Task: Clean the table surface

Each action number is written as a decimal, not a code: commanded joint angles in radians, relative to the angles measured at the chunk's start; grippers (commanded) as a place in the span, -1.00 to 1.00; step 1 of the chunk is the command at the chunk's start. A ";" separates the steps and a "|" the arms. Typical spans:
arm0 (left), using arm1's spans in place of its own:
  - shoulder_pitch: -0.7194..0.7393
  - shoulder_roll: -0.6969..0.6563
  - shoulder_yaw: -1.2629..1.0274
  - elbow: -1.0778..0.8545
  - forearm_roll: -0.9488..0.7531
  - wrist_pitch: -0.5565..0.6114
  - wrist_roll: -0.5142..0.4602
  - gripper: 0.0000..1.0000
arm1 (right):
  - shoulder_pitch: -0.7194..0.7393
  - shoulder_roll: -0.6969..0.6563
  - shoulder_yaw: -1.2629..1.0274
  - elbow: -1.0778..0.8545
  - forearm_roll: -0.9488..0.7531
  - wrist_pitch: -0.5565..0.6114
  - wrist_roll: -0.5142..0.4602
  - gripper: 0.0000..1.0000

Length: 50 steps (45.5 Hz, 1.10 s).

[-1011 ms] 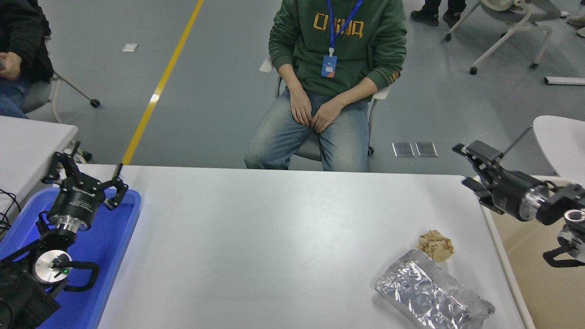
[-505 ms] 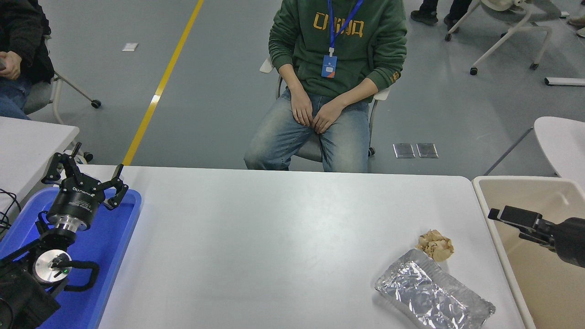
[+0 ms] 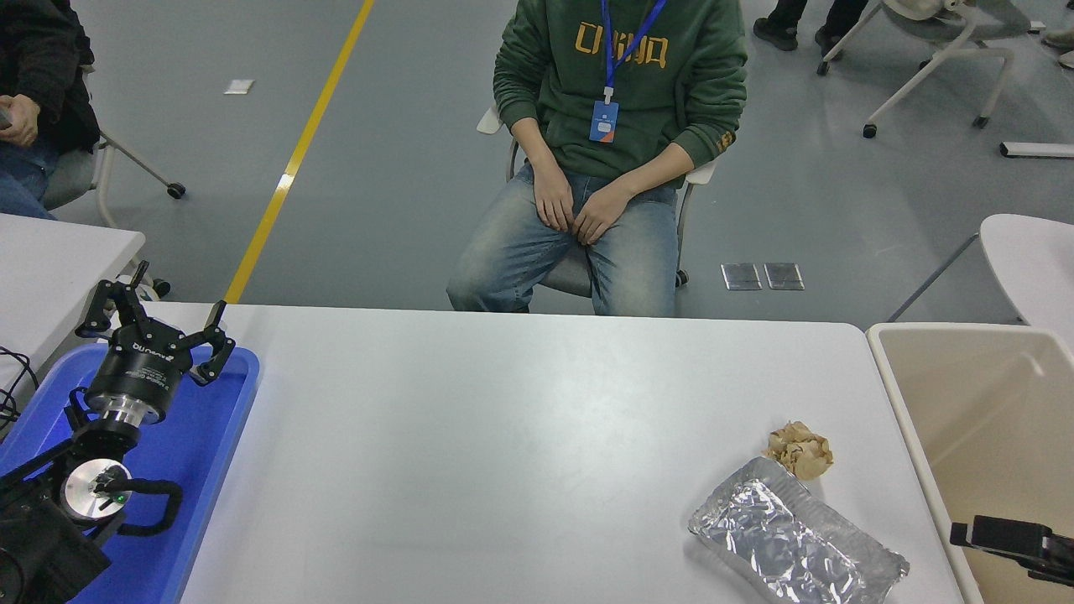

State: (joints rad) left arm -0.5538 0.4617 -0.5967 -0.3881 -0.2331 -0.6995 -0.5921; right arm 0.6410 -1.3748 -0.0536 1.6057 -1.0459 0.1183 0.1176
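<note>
The bench [image 3: 503,436], a plain white matte top with rounded corners, fills the lower middle of the head view, its long axis running left to right across the picture and its far edge lying level below the knees of a seated person [image 3: 617,101] in a green hoodie and jeans. Near its right front corner lies a crumpled silver foil packet [image 3: 793,545], set slantwise with its long side running from upper left to lower right. A small wad of brown paper [image 3: 801,450] sits at the packet's far end, touching it or just beside it.

At the bench's left end a blue tray [image 3: 180,470] overlaps the edge; over it hangs the parked left gripper [image 3: 155,323], its fingers spread wide and holding nothing. Off the right edge stands a beige bin [image 3: 986,411].

Half a second ago the right gripper [image 3: 1003,537] was higher, over the bin; a second ago it was higher again, level with the bench's far right corner. It has now dropped to the picture's lower right corner, over the bin's near part. Only a dark tip of it shows, so whether it is spread or closed cannot be told. It touches nothing visible. The packet and wad have not moved.
</note>
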 commanded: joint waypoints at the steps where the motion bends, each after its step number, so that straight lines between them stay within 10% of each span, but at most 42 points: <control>1: 0.000 0.000 0.000 0.000 0.000 0.000 0.000 1.00 | -0.038 0.065 -0.029 0.000 0.007 -0.009 -0.085 0.98; 50: 0.000 0.000 0.000 0.000 0.000 0.000 0.000 1.00 | -0.067 0.416 -0.009 -0.230 0.299 -0.072 -0.185 0.80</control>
State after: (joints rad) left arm -0.5538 0.4617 -0.5967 -0.3881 -0.2331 -0.6995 -0.5921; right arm 0.5779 -1.0088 -0.0701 1.4293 -0.7594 0.0515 -0.0668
